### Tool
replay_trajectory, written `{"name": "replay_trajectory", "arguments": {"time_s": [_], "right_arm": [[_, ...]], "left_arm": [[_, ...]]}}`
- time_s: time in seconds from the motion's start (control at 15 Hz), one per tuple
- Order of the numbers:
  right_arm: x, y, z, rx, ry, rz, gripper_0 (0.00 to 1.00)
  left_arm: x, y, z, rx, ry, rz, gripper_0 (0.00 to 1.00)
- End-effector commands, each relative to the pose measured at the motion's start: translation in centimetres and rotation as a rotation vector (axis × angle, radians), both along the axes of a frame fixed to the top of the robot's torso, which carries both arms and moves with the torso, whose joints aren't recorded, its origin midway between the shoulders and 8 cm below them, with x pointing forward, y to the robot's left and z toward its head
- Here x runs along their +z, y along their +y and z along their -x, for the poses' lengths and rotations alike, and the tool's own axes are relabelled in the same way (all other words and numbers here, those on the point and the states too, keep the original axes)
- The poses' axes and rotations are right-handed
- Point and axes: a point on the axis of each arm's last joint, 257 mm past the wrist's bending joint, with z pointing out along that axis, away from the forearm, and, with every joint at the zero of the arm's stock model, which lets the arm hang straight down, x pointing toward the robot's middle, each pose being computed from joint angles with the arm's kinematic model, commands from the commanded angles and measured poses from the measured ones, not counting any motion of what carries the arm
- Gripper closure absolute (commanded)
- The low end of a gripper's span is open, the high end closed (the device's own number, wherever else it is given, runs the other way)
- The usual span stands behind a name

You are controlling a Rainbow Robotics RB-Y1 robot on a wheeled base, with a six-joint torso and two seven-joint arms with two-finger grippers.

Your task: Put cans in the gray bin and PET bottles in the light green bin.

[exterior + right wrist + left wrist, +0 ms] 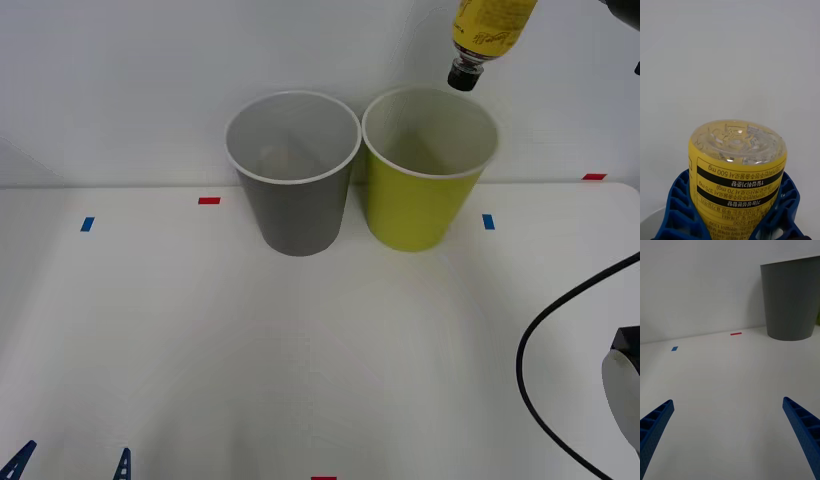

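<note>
Right pincer [732, 221] grips the PET bottle [487, 30] cap-down above the light green bin [425, 190]; left pincer [730, 435] gapes.

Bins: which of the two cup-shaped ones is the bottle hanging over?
The yellow-green bin; the inverted yellow-labelled bottle hangs above its far rim, not the dark-gray bin.

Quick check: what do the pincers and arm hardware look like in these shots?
Both pincers have blue fingers with a ribbed, open lattice structure. The left pincer shows two tapering blue fingers; their tips also peek in at the front view's lower left. The right pincer has the same blue fingers. A black cable loops beside a pale rounded housing on the right side.
</note>
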Motion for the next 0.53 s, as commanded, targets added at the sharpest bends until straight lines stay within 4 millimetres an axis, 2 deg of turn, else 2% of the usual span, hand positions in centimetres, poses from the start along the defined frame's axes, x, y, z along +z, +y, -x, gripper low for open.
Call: {"name": "replay_trajectory", "arguments": {"time_s": [0.07,0.53], "right_arm": [[-0.9,-1.1,-2.9,-0.031,-0.005,0.043,1.0],[-4.2,-0.7,-7.4,-0.066,-0.057,0.117,1.0]], "left_arm": [[0.0,0.0,0.0,0.0,0.0,0.0,0.0],[0.0,0.0,0.0,0.0,0.0,0.0,0.0]]}}
